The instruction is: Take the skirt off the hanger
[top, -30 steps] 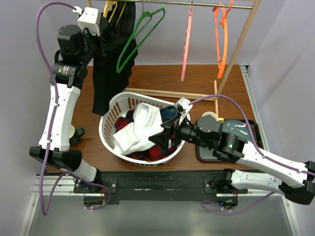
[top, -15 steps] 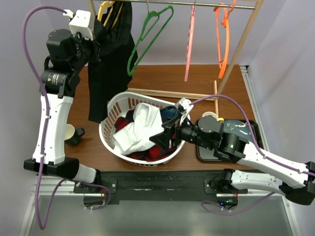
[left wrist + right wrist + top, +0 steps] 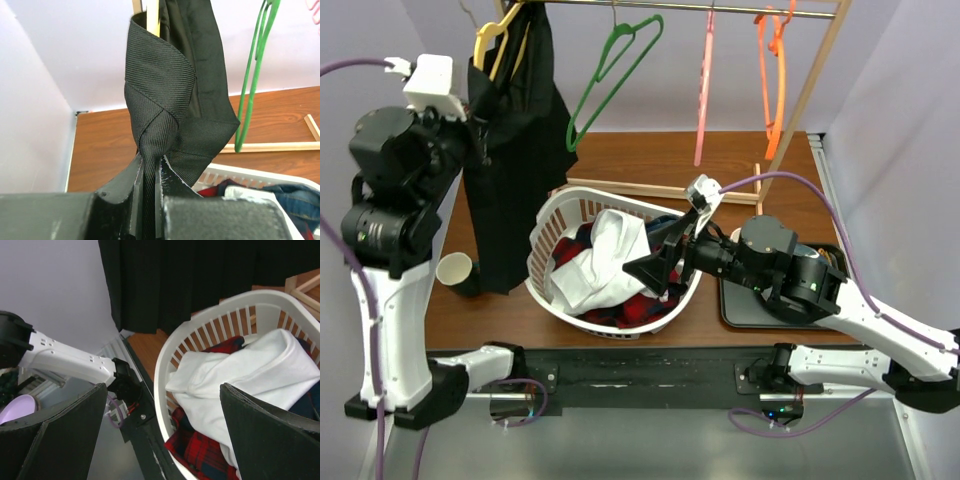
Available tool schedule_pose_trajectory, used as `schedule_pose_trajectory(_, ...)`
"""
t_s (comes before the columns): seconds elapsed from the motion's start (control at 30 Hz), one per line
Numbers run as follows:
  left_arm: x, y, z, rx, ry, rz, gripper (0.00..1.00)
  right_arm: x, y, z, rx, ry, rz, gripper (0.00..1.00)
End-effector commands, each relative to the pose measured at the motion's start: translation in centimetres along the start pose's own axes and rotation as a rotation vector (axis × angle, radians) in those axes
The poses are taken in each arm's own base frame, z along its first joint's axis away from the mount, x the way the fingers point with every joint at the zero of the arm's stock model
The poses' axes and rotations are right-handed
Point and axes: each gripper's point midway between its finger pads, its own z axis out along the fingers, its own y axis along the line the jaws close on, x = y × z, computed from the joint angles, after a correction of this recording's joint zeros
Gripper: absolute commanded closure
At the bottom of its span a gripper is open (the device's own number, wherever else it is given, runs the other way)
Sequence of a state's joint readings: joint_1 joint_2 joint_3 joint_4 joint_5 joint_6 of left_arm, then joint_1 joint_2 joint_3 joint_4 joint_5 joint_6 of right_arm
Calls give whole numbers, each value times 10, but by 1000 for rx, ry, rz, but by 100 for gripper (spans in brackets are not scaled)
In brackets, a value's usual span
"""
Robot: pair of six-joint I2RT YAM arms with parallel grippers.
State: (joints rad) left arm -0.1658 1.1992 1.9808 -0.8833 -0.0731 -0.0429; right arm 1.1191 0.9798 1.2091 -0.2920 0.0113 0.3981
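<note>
A brown wooden bench (image 3: 650,160) is carrying the whole scene, with a wooden clothes rail (image 3: 720,10) crossing its far side. A long black skirt (image 3: 510,150) is hanging from a yellow hanger (image 3: 492,35) at the left end of that rail, its hem reaching down to the bench beside a white laundry basket (image 3: 545,235). The basket is holding a heap of clothes, with a white garment (image 3: 610,250) on top.

The left arm is reaching up at the left side. Its left gripper (image 3: 149,172) is clamping a bunched fold of the skirt's black cloth, jaws nearly together. From the gripper the cloth is running up and away toward the hanger, looking fairly taut. The right gripper (image 3: 162,405) is hovering over the heap in the basket with its jaws spread wide, holding nothing. It is sitting well apart from the skirt.

A green hanger (image 3: 610,70), a pink hanger (image 3: 705,90) and an orange hanger (image 3: 772,80) are hanging bare further right. A dark mug (image 3: 453,270) is standing just beside the skirt's hem.

The step in hand looks like drawing the skirt off the hanger. Doing it well probably means pulling along the slope of the hanger's arm, so the waistband slides off its tip instead of dragging the hanger along the rail. The pinch needs to be firm, because the fold is thin and could slip. The skirt's top is not yet free.
</note>
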Motion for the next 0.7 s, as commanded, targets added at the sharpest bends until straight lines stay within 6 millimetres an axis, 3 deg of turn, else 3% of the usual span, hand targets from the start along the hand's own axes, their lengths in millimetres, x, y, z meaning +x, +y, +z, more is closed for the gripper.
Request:
schedule_pose_trajectory(0.0, -50, 2, -48, 6, -215, -36, 100, -26, 17, -8, -57, -32, -38, 2)
schedule_pose_trajectory(0.13, -48, -3, -61, 42, -209, -28, 100, -42, 24, -9, -63, -52, -46, 2)
schedule_pose_trajectory(0.33, -36, -7, -67, 65, -176, -32, 100, -46, 26, -6, -66, -51, -40, 2)
schedule_pose_trajectory(0.47, -25, -7, -50, 61, -145, -9, 100, -45, 27, -5, -69, -50, -28, 2)
schedule_pose_trajectory(0.67, -35, -9, -28, 61, -152, -16, 100, -42, 23, -5, -52, -50, -26, 2)
